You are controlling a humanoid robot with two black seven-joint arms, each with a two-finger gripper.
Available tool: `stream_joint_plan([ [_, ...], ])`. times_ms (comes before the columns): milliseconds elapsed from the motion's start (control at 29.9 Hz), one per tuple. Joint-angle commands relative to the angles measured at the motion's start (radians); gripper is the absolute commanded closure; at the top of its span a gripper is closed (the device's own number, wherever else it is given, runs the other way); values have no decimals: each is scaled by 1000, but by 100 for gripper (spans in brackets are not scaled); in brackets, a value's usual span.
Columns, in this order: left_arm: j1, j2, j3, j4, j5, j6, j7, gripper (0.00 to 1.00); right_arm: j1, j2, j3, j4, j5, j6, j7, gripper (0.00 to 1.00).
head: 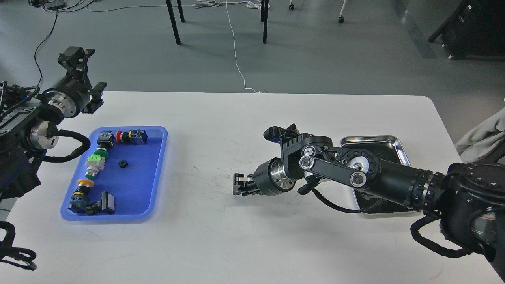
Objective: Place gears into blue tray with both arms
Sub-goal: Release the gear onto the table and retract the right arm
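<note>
The blue tray (154,173) lies at the table's left and holds one small black gear (123,163) near its middle, beside a row of push-button switches (94,165). My left gripper (75,57) is raised beyond the tray's far left corner, over the table's back edge; its fingers are spread wide open. My right gripper (238,184) points left, low over the bare table centre, well right of the tray. Its dark fingers look close together, and nothing shows between them. I see only that one gear.
A shiny steel tray (388,140) sits at the right, partly hidden by my right arm. Several switches lie along the blue tray's left and far sides (132,137). A grey cloth (479,138) hangs past the table's right edge.
</note>
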Motion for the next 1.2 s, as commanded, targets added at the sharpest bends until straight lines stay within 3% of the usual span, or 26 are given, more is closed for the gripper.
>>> stream_joint_plan([
  [0,0,-1,0,0,0,0,-1,2,1,0,11,-24,1,0,0,31],
  [200,0,-1,2,0,1,0,0,2,1,0,121,-55,3,0,1,8],
  [434,-1,-1,5,-2,12,0,2,2,4,0,369,-84,15,0,1,6],
  [635,-12,2,5,-5,14,-10,17,2,-3,0,723,-93,18,0,1,4],
  [735,-18,26,5,-8,15,-55,18,2,-31,0,898,-90,23,0,1,3],
  [902,-23,48,5,-32,26,-107,26,2,-118,-41,1083,-83,243,0,3,2],
  [1002,-27,100,9,-119,92,-116,26,2,-175,-153,1120,-77,400,0,3,2],
  [1169,-24,242,9,-423,213,-107,32,2,-285,-287,1210,-80,595,0,4,2],
])
